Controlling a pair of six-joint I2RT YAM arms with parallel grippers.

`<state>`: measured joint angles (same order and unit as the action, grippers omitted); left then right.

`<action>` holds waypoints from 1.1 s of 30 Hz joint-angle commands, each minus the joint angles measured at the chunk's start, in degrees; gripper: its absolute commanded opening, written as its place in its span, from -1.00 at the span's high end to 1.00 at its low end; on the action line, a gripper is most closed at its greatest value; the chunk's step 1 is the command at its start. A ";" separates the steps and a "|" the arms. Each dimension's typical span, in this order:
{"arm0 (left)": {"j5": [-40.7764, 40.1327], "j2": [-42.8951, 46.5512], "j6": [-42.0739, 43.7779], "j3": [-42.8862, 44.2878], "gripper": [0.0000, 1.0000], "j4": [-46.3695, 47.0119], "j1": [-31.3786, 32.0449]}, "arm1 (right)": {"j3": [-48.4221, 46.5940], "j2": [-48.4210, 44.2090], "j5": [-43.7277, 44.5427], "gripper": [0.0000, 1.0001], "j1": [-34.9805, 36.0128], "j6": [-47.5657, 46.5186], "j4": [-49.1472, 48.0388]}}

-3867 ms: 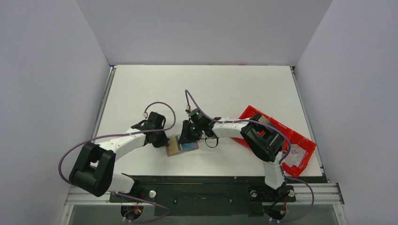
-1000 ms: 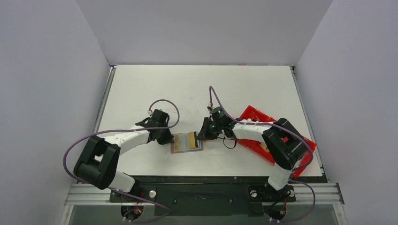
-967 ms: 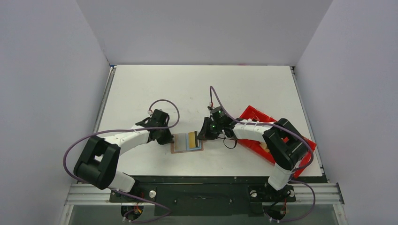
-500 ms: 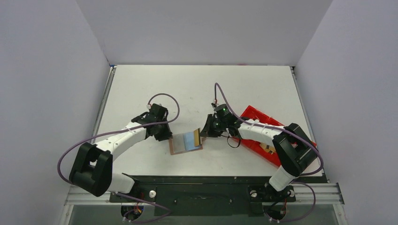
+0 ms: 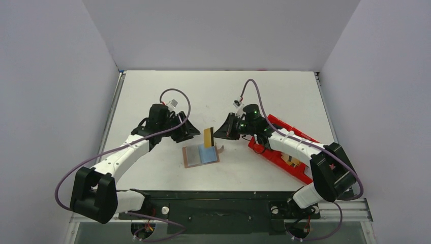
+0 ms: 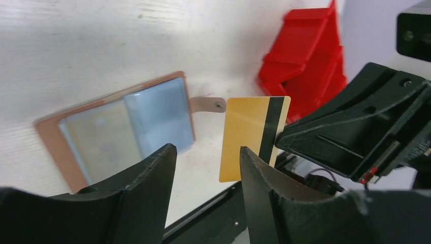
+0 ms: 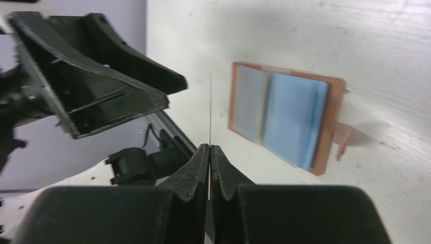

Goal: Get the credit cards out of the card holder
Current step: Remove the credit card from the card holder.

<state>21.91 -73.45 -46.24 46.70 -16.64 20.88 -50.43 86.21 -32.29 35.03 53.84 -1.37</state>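
The brown card holder [image 5: 201, 155] lies open on the table, its light blue panels up and its strap tab [image 6: 208, 104] pointing right. My right gripper [image 5: 216, 134] hangs above the holder's right edge, shut on a yellow credit card [image 5: 208, 137] with a black stripe, which it holds upright and clear of the holder. The right wrist view shows this card [image 7: 210, 109] edge-on between the shut gripper [image 7: 210, 147]. My left gripper [image 5: 194, 133] is open and empty, raised just left of the card. In the left wrist view the card [image 6: 251, 137] hangs beyond the open gripper [image 6: 206, 149], with the holder [image 6: 122, 127] below.
A long red plastic tray [image 5: 275, 153] lies on the table to the right, partly under my right arm. The same tray [image 6: 305, 56] appears behind the card in the left wrist view. Grey walls close in the table on three sides.
My left gripper has let go of the holder, opened and lifted up. My right gripper has pulled the yellow card out and raised it off the holder.
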 commanded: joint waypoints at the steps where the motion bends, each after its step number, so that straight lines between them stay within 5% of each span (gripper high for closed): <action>1: 12.50 2.93 -3.67 -1.11 0.06 13.94 -1.99 | 0.55 -3.73 -7.74 1.00 -1.79 6.77 -10.85; 9: 19.54 2.82 -10.29 -3.04 -0.02 26.38 -2.88 | 1.87 -3.49 -11.14 1.00 -2.55 14.98 -20.83; 14: 21.30 2.17 -12.89 -3.80 0.15 30.09 -2.95 | 2.37 -2.98 -12.14 1.00 -2.57 17.39 -24.59; 16: 21.88 1.79 -13.94 -4.15 0.31 31.44 -2.95 | 2.44 -2.78 -12.48 1.00 -2.59 18.25 -25.81; 20: 22.51 1.46 -16.12 -4.97 0.95 34.00 -2.95 | 2.45 -2.79 -12.55 1.00 -2.59 18.54 -26.19; 24: 22.69 1.35 -20.15 -6.34 1.00 38.72 -2.95 | 2.93 -3.35 -12.16 0.29 -2.55 18.76 -27.05; 27: 22.66 0.75 -24.52 -7.56 1.00 44.42 -2.95 | 3.13 -3.47 -11.97 0.17 -2.23 19.31 -28.15; 33: 22.51 -0.54 -28.02 -7.51 1.00 48.69 -2.87 | 3.66 -3.19 -11.88 0.26 -1.48 20.70 -30.37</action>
<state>43.77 -73.28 -70.46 38.87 23.66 18.04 -47.05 84.38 -44.01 32.73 73.73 -26.02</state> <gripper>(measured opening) 0.006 0.374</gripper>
